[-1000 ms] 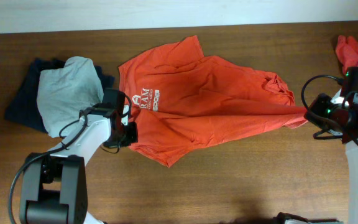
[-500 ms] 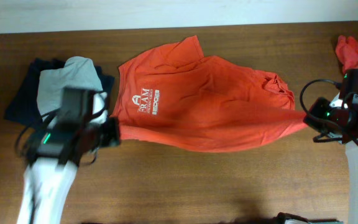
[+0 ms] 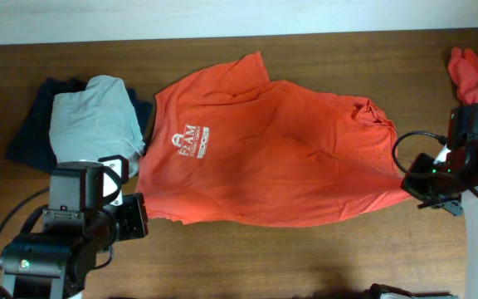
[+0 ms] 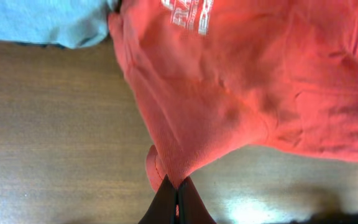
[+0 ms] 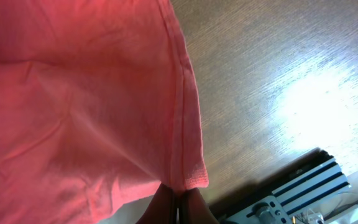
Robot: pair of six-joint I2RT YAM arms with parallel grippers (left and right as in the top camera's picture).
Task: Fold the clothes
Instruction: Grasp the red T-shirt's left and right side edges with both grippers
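An orange-red T-shirt (image 3: 272,154) with white chest lettering (image 3: 186,138) lies spread and stretched across the table. My left gripper (image 3: 142,218) is shut on its lower left corner; in the left wrist view the fingers (image 4: 177,196) pinch the cloth (image 4: 241,81). My right gripper (image 3: 407,184) is shut on the shirt's right hem corner, seen pinched in the right wrist view (image 5: 178,208) with the shirt (image 5: 73,93) hanging from it. A second orange-red shirt (image 3: 474,73) lies bunched at the far right edge.
A grey garment (image 3: 90,120) lies on a dark navy one (image 3: 31,124) at the left, touching the shirt's left side. The wooden table (image 3: 305,257) has bare room along the front. A white wall strip runs along the back.
My left gripper has pulled the shirt's corner toward the front, and the right gripper has moved a little toward the front too. The shirt now lies flatter and wider.
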